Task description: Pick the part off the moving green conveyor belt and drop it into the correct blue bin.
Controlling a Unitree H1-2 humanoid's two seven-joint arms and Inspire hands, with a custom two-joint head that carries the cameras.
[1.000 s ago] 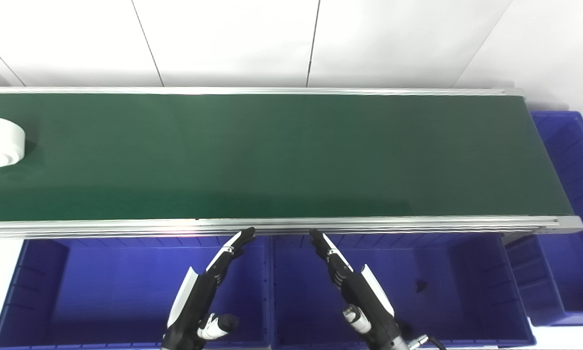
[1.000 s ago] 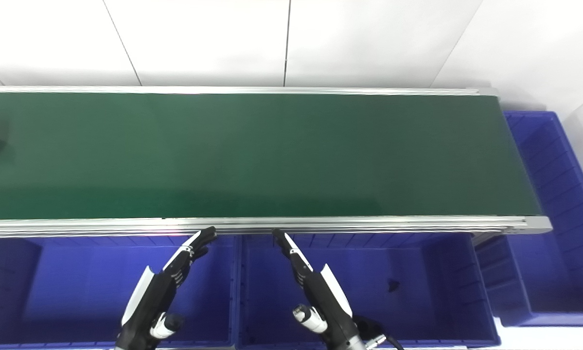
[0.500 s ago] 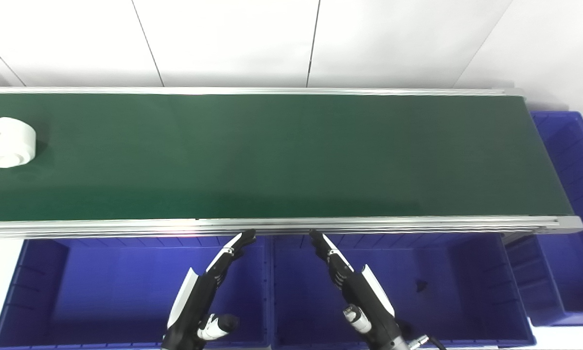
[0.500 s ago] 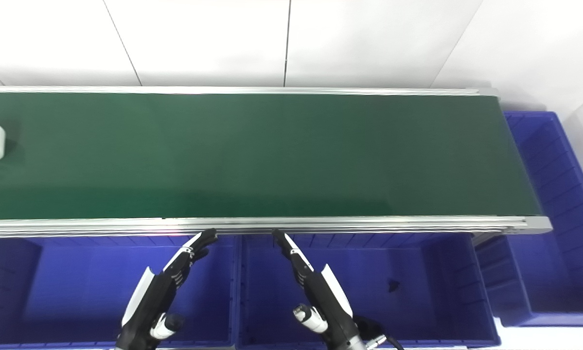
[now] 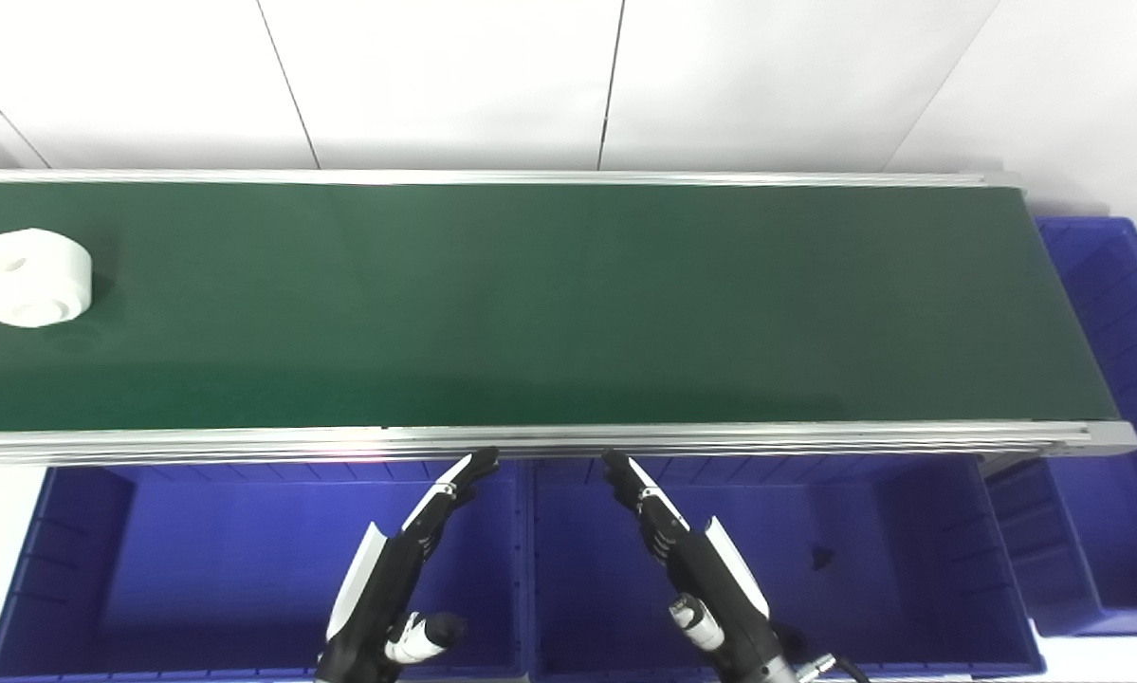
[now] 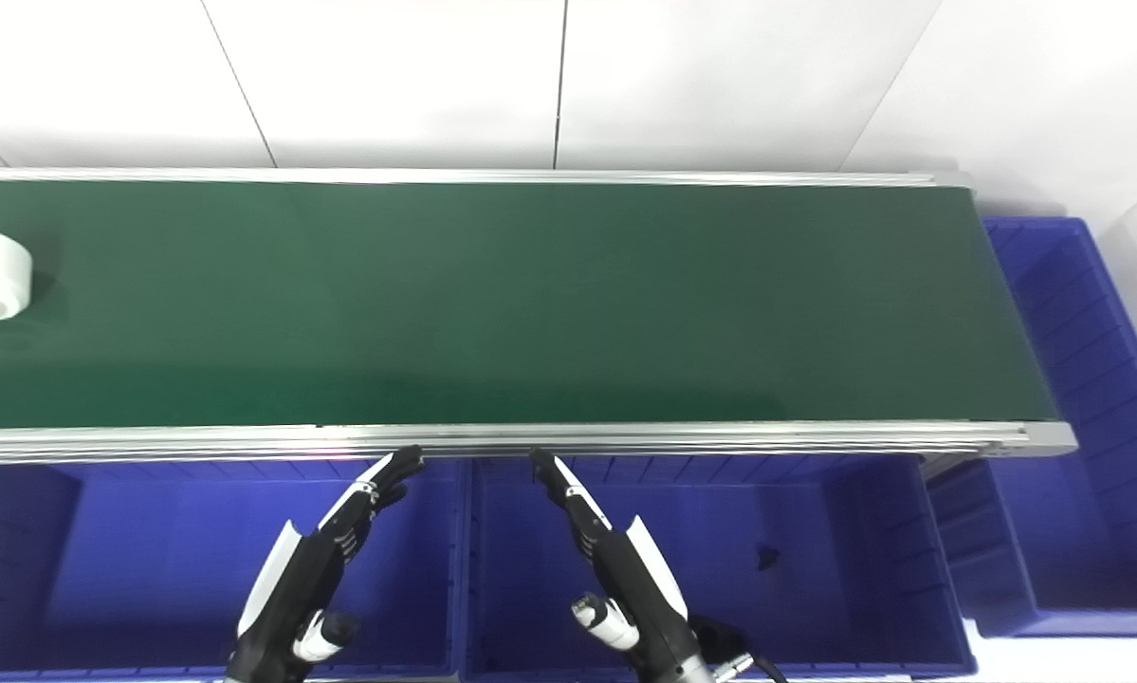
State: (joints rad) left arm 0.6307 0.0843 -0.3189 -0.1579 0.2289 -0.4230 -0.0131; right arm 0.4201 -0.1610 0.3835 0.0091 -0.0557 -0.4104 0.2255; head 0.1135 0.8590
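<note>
Left hand [image 5: 402,560]: held out flat above the left blue bin [image 5: 84,550], fingers [image 5: 454,484] straight and a little apart, thumb stuck out to the side, nothing in its grasp. Fingertips up close to the silver rail [image 5: 815,436] along the near edge of the conveyor belt [image 5: 568,304], short of the green surface itself.

Right hand [image 5: 687,555]: mirrored the same pose over the middle blue bin [image 5: 919,531], likewise stretched out and empty, fingertips also just short of the rail. Both hands angled inward toward each other, well apart from the part.

White part [image 5: 29,277]: lay far off at the left end of the belt, a short round piece with a hole in its top, casting a small shadow to its right. Cut off by the picture edge in the right eye view. Untouched, nowhere near either hand.

Small dark object [image 5: 822,557]: sat on the floor of the middle bin, too small to identify.

Third blue bin [image 5: 1123,313]: stood past the right end of the belt, partly out of view. White wall panels [image 5: 435,76] behind the belt.
</note>
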